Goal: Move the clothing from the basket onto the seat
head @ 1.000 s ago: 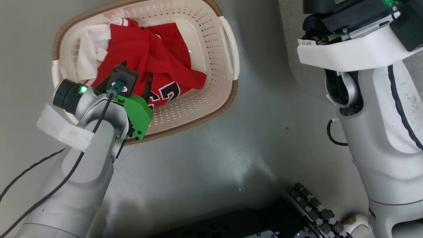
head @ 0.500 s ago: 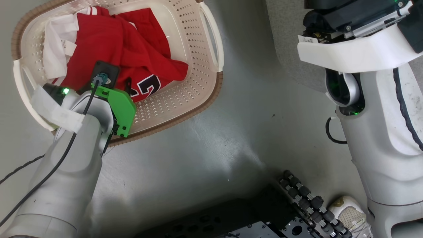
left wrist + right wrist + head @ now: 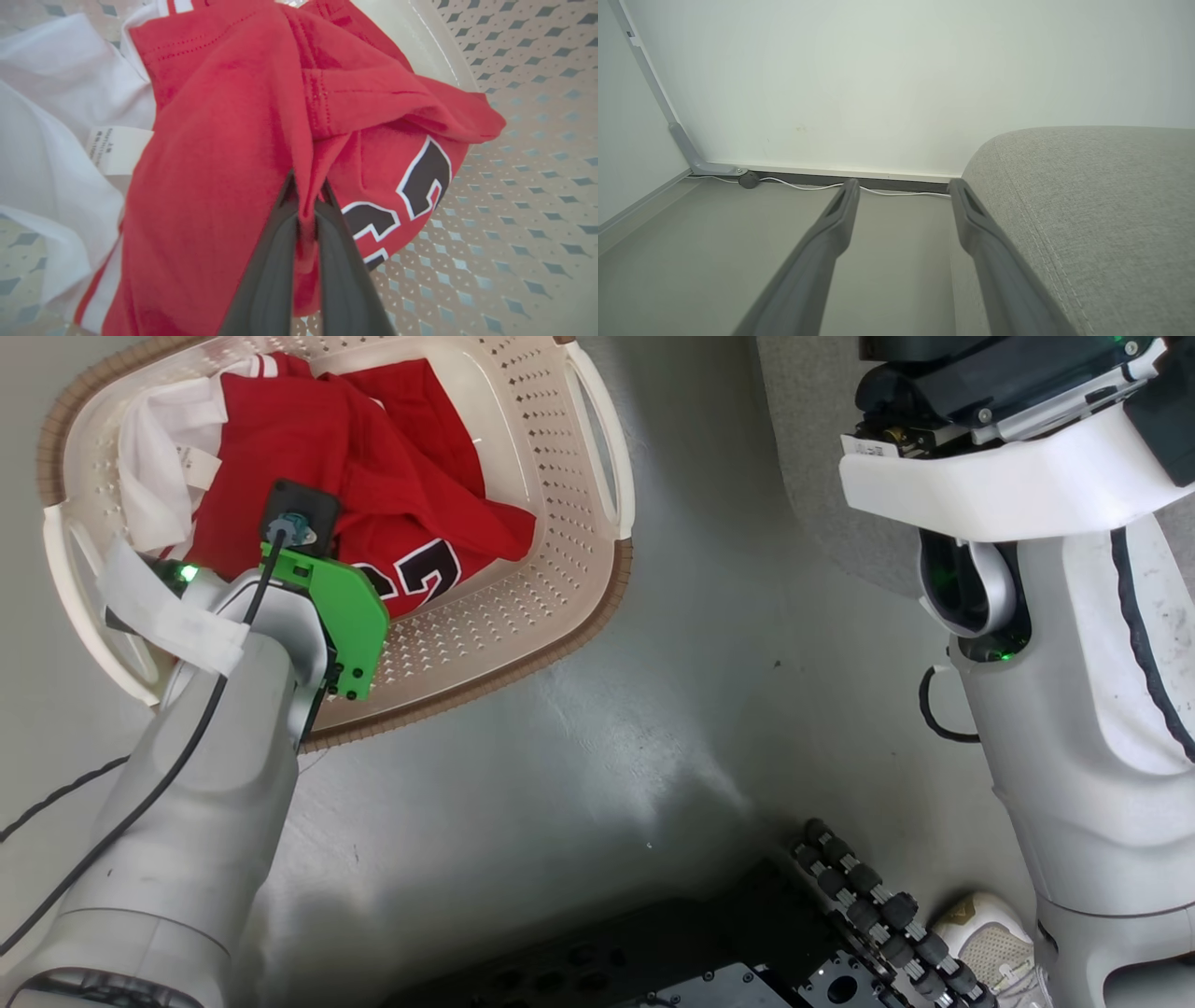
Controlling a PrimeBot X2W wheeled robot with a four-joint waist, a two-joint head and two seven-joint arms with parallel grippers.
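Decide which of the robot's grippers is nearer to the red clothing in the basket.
The left. The left gripper is shut on a fold of the red clothing inside the basket; the right gripper is open beside the grey seat.

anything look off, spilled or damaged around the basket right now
Nothing stands out. The clothing lies crumpled inside the basket, which stands upright and looks undamaged. The left tool is shut on a fold of the red fabric. A person's shoe shows at the head view's lower right.
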